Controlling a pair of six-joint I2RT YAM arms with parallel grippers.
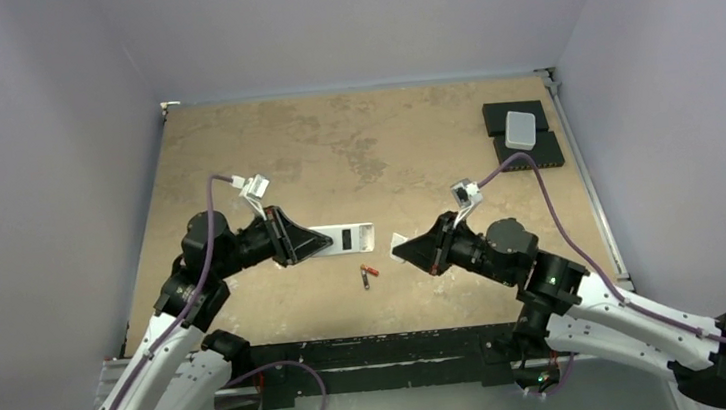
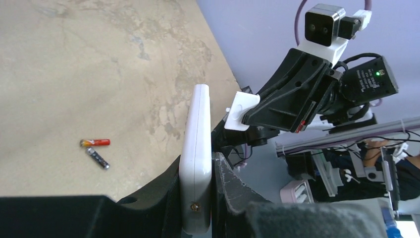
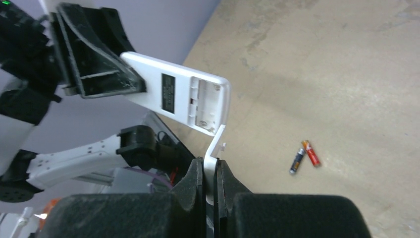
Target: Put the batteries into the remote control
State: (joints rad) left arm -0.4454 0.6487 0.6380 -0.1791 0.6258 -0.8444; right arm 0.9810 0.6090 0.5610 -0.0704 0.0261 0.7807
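My left gripper (image 1: 320,242) is shut on the white remote control (image 1: 350,237) and holds it above the table with its back showing. In the right wrist view the remote (image 3: 168,91) shows an open, empty battery bay. In the left wrist view it (image 2: 197,144) stands edge-on between my fingers. My right gripper (image 3: 210,166) is shut on the thin white battery cover (image 3: 218,144), held just off the remote's open end; the cover also shows from above (image 1: 400,243). Two batteries (image 1: 368,275) lie loose on the table below, also seen in both wrist views (image 2: 95,143) (image 3: 304,156).
A plain white box (image 1: 521,127) sits on black pads (image 1: 535,152) at the far right corner. The table's near edge with a black rail (image 1: 373,350) runs between the arm bases. The right metal edge (image 1: 594,193) borders the table.
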